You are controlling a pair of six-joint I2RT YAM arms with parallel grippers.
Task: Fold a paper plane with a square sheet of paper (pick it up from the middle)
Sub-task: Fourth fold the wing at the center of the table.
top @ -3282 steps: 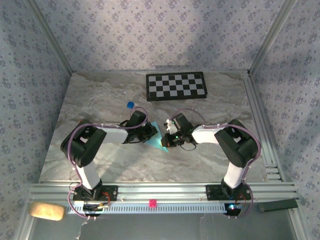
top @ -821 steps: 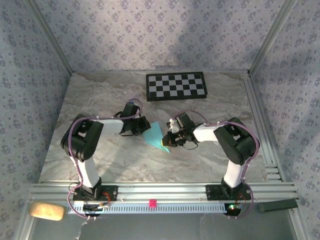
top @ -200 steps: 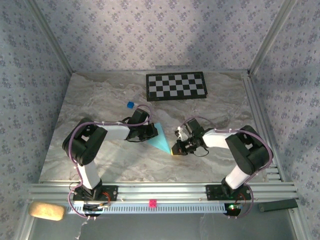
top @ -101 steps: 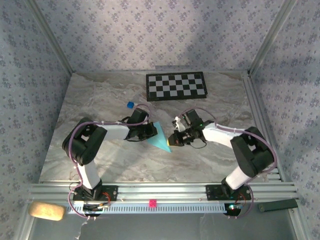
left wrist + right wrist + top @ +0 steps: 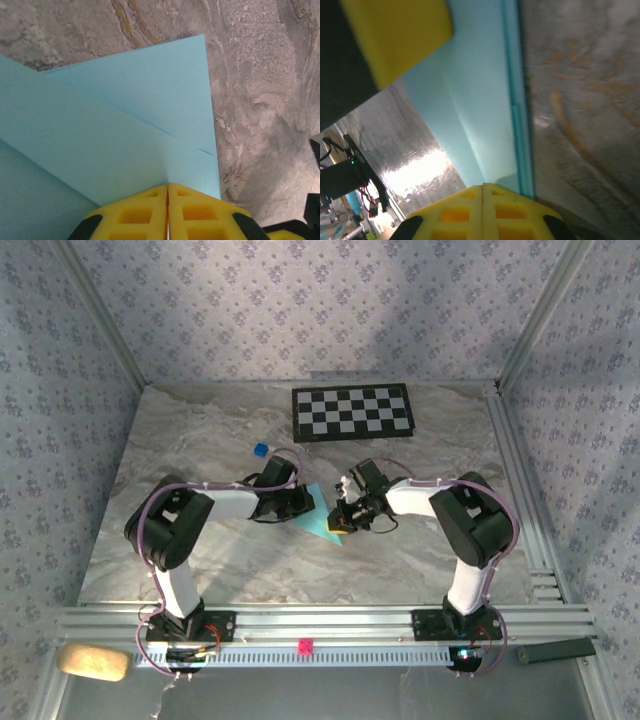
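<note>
Near the middle of the table (image 5: pixel 180 440), the part-folded square sheet of paper (image 5: pixel 322 521) lies flat. The left gripper (image 5: pixel 168 186) and right gripper (image 5: pixel 482 188), both closed and empty, rest their tips on it and should press slowly along the crease.

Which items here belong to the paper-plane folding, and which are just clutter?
In use: folded light-blue paper; left hand and right hand, both shut, tips at the paper.
Lying about: checkerboard; small blue cube; pink piece on the front rail; tan lump near the left base.
</note>
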